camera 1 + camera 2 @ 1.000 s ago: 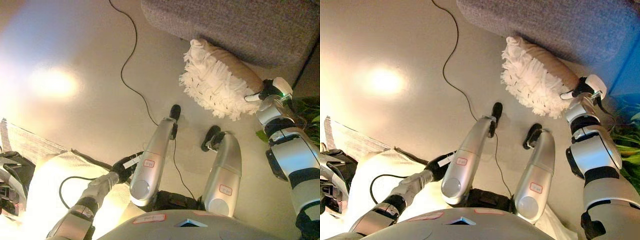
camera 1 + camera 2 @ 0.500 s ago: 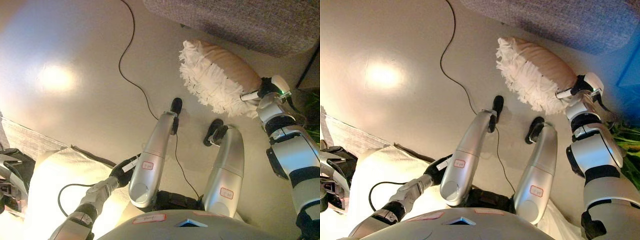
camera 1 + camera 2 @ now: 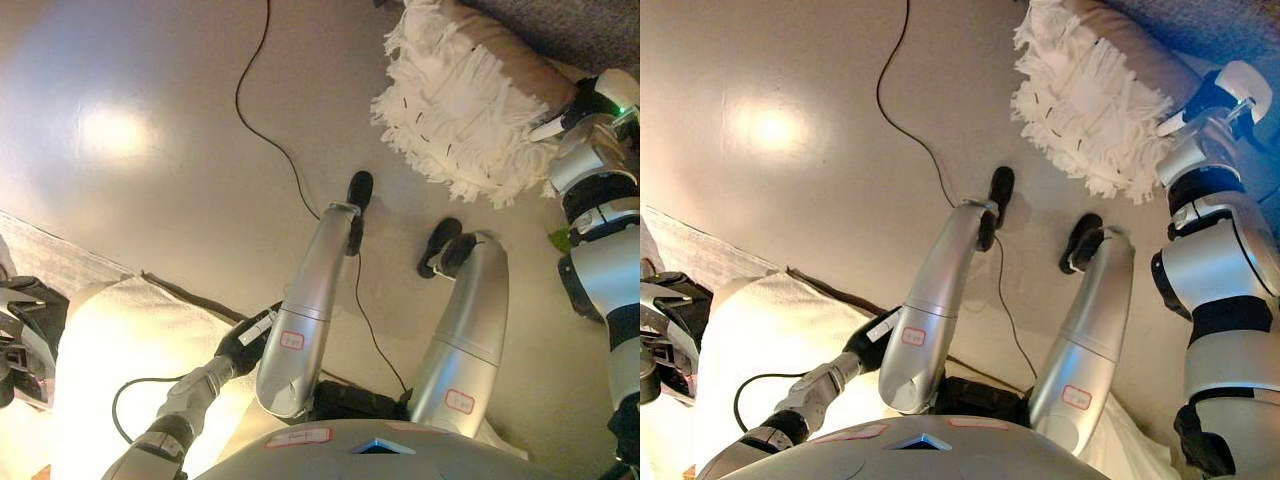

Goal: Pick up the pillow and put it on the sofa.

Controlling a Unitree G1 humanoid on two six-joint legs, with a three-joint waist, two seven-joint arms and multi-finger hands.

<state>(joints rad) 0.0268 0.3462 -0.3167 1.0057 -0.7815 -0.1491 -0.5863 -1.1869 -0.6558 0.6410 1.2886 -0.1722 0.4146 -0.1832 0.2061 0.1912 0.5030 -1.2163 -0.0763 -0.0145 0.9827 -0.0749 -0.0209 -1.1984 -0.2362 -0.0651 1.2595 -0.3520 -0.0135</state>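
Note:
The pillow (image 3: pixel 455 95), tan on one face with a shaggy white fringe, hangs off the floor at the upper right, its top edge against the front of the grey sofa (image 3: pixel 590 25). My right hand (image 3: pixel 592 100) is on the pillow's right end, with the arm reaching up from the right side. The pillow (image 3: pixel 1090 85) and right hand (image 3: pixel 1220 95) show the same way in the right eye view. My left hand (image 3: pixel 248 342) hangs idle at the lower left with relaxed fingers, holding nothing.
A white padded cloth (image 3: pixel 110 370) lies on the floor at the lower left, with a dark object (image 3: pixel 18 335) at the left edge. Green leaves (image 3: pixel 558 240) show by the right arm. The beige floor (image 3: pixel 150 130) stretches across the left.
My right hand has moved down a little, still at the pillow's right end. The view has shifted a little as well. The left hand stays low.

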